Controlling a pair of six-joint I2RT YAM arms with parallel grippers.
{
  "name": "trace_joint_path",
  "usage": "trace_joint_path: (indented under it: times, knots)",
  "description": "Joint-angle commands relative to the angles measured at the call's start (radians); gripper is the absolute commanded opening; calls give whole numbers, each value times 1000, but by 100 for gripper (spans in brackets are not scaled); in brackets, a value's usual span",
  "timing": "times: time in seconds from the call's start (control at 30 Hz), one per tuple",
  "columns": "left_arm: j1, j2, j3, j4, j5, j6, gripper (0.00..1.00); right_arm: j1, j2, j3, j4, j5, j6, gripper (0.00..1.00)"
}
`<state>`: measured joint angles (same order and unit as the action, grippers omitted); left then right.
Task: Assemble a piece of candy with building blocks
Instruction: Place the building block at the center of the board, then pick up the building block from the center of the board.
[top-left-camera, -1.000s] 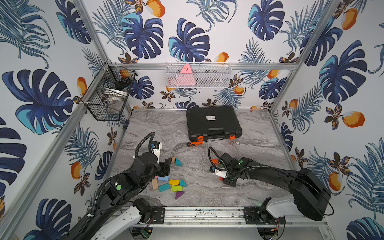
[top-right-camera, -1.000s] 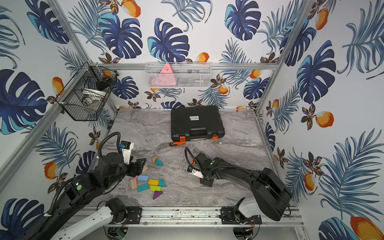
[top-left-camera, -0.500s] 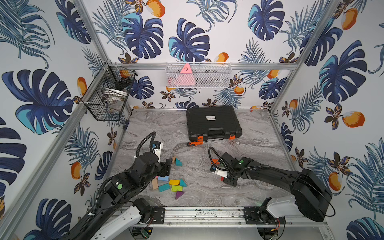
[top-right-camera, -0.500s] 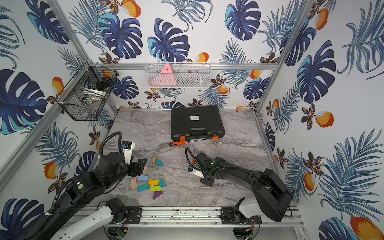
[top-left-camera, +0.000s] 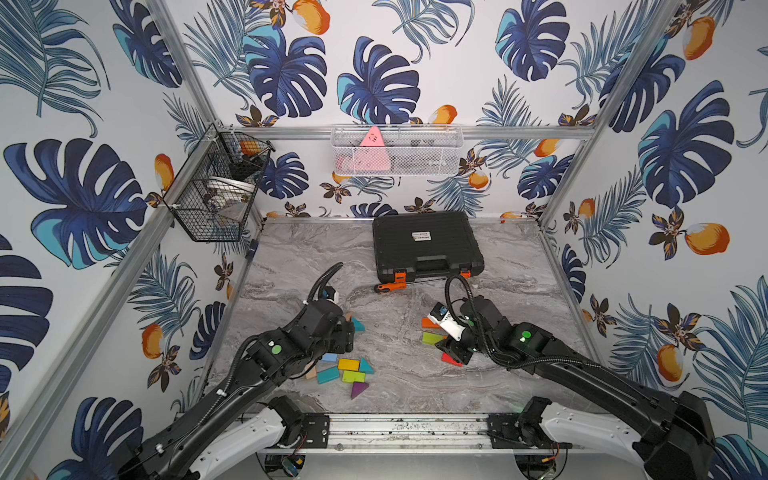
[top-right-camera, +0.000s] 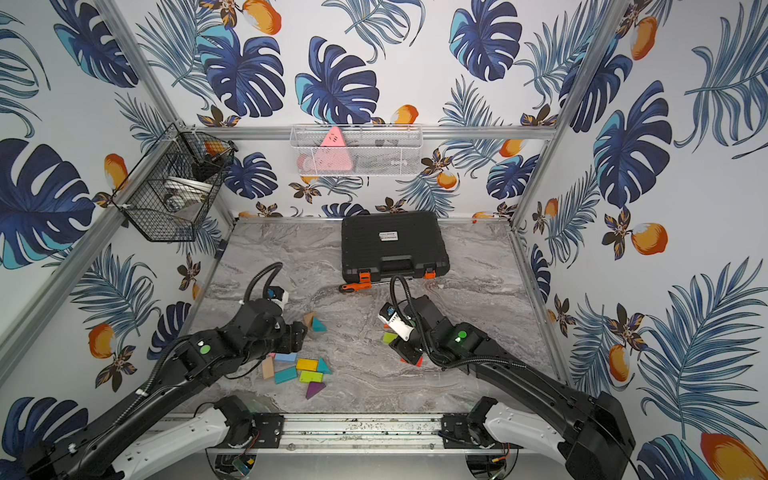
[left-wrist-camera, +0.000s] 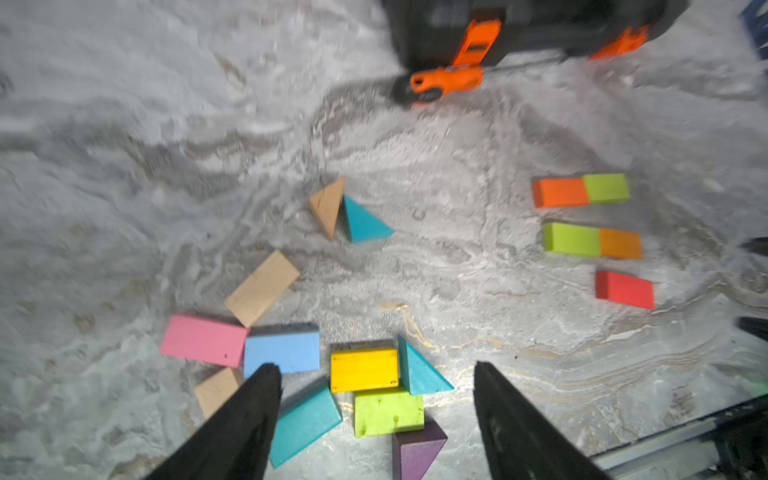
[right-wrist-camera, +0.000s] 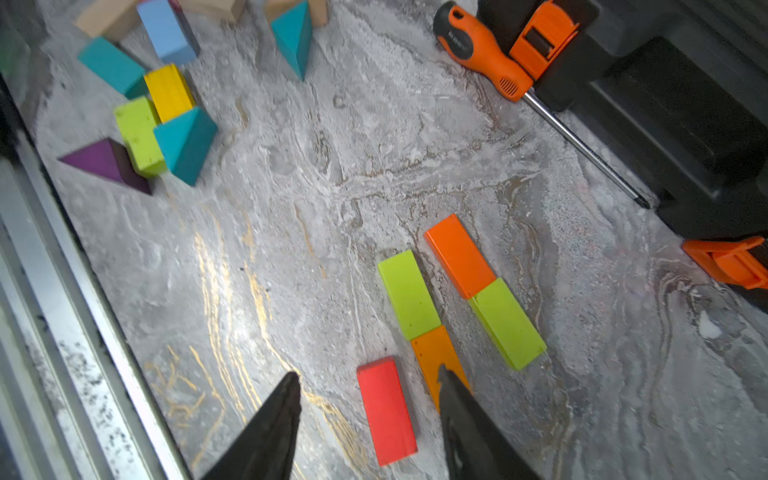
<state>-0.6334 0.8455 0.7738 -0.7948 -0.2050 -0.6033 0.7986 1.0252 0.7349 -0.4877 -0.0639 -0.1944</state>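
I judge I am in the middle of laying the candy's body; my right gripper (right-wrist-camera: 368, 371) hangs well above the red block (right-wrist-camera: 386, 409), jaws released and parted, gripping nothing; the block lies flat on the bench (right-wrist-camera: 291, 208). It sits just beside the second orange block (right-wrist-camera: 434, 353), a sliver of bench showing between them. That one butts end to end with the second lime block (right-wrist-camera: 409, 295); alongside run an orange block (right-wrist-camera: 459, 255) and a lime block (right-wrist-camera: 507, 324), also end to end.

My left gripper (left-wrist-camera: 376, 365) hovers over the loose pile well apart from that layout, jaws spread wide and empty; below it lie a yellow block (left-wrist-camera: 363, 370), a teal triangle (left-wrist-camera: 419, 372) and a purple triangle (left-wrist-camera: 415, 453).

Next, I think, the red block wants a partner at its end to finish a third row; then triangles for the wrapper twists; the call is for staying clear of the rows without nudging them.
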Motion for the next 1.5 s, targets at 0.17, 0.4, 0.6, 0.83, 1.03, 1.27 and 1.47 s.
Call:
trace_joint_path:
  times: [0.17, 0.4, 0.6, 0.83, 1.03, 1.27, 1.47]
  knots:
    - [4, 167, -64, 86, -170, -103, 79, 1, -18, -50, 169, -40, 237, 56]
    - [113, 289, -95, 168, -176, -84, 88, 1, -43, -107, 230, -69, 260, 56]
    - [231, 366, -144, 273, -52, -113, 88, 1, -33, -103, 238, -98, 261, 57]
    - [245, 437, -137, 325, -39, -104, 88, 0, -38, -107, 240, -113, 263, 58]
    - [253, 434, -137, 290, -40, -121, 88, 1, -31, -101, 237, -108, 256, 59]
    - [255, 423, -142, 263, -99, -163, 88, 1, -28, -107, 240, -113, 262, 60]
    - [255, 475, -170, 303, -69, -183, 86, 1, -26, -106, 230, -118, 260, 61]
